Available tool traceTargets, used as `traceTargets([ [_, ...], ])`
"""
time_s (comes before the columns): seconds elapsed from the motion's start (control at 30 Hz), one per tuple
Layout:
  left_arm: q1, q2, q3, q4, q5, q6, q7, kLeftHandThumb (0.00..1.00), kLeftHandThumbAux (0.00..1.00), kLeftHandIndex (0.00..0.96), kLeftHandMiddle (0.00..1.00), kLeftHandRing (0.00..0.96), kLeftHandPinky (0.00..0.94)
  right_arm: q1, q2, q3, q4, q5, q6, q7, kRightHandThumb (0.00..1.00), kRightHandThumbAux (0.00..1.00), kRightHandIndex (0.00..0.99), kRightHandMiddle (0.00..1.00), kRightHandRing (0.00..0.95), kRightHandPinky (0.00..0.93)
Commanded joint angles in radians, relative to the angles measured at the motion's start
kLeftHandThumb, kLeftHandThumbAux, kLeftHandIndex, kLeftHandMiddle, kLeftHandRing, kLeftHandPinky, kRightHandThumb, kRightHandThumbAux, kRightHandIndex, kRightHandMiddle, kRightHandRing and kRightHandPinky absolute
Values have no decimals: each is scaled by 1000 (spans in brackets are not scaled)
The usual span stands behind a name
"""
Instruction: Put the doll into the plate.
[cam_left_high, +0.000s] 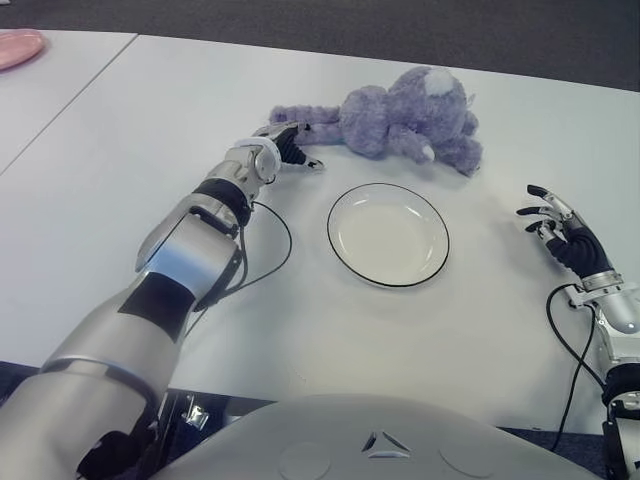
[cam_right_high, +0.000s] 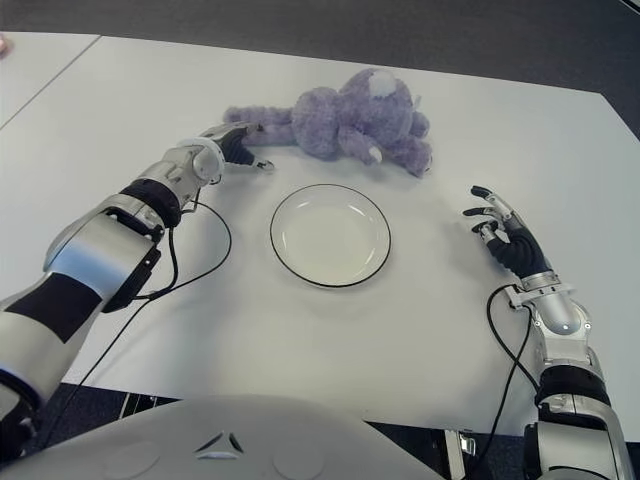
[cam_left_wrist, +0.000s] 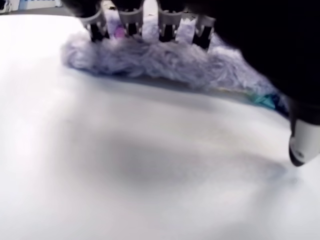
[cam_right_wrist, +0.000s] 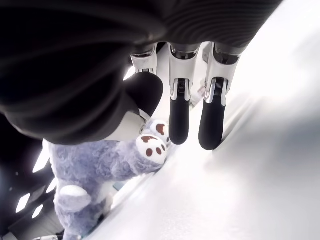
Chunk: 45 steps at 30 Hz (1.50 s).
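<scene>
In the left eye view, the purple plush doll (cam_left_high: 405, 125) is lying on its side on the white tabletop (cam_left_high: 150, 130), beyond the far rim of the plate (cam_left_high: 388, 234), with one long limb stretching out toward the robot's left. The plate is sitting empty-faced and apart from the doll — a white dish with a thin dark rim. The left robot hand (cam_left_high: 283, 143) is reaching out over the tabletop and meeting the tip of that stretched limb, its dark fingers lying on the fur. A black cable (cam_left_high: 270, 250) is looping on the tabletop beside the left forearm. At the far left corner a pink dish (cam_left_high: 20, 46) is showing on a neighbouring surface.

In the right eye view, the right robot hand (cam_right_high: 505, 235) is showing to the right of the plate, well apart from the doll, its fingers spread and holding nothing.

In the left wrist view, the fingers (cam_left_wrist: 131, 22) are hanging down onto the top of the fuzzy limb, while the thumb tip (cam_left_wrist: 302, 145) is standing clear of it on the other side — the hand is touching the doll but is not closing around it.

In the right wrist view, the fingers (cam_right_wrist: 179, 117) are extending loosely above the tabletop, with the doll's paw visible farther off.
</scene>
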Motion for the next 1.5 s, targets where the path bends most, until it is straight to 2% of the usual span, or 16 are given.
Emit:
traceTargets([
  [0.03,85,-28,11,27,-11,13,-71,0,531,0,0,0,0,90,107,13,86,-5,4,20,1000,745,96,69,249,417],
  [0.4,113,-24,20,25,-10,16,-102,0,509,0,0,0,0,90,118,-30,124,4,-44,25,1000,749,71,72,239,411],
  [0.6,140,-1,-69,4,54,-93,-151,0,519,0,0,0,0,91,115,-37,132,-9,-58,27,1000,749,54,66,243,412],
  [0.7,128,17,-141,-12,105,-156,-194,0,536,0,0,0,0,89,120,-38,131,-3,-52,37,1000,749,50,65,245,412],
  [0.77,123,23,-160,-17,112,-173,-211,0,546,0,0,0,0,88,122,-40,131,0,-50,42,1000,749,49,65,245,412],
  [0.9,86,101,-191,-136,82,-289,-421,0,569,6,0,0,0,83,134,-36,138,-1,-61,53,1000,748,51,64,247,414],
  [1.03,84,167,-203,-234,56,-347,-556,0,572,16,0,0,0,84,140,-34,131,-11,-62,43,1000,748,51,65,250,414],
  [1.1,104,209,-208,-276,49,-372,-587,0,562,30,0,0,5,84,142,-32,128,-16,-54,35,1000,749,52,65,244,412],
  [1.3,138,270,-221,-306,54,-393,-610,0,542,64,4,0,44,84,141,-30,132,-30,-58,24,1000,750,52,64,238,411],
  [1.5,190,359,-204,-454,6,-404,-681,0,534,101,49,42,102,84,139,-33,131,-38,-66,16,1000,750,55,64,232,410],
])
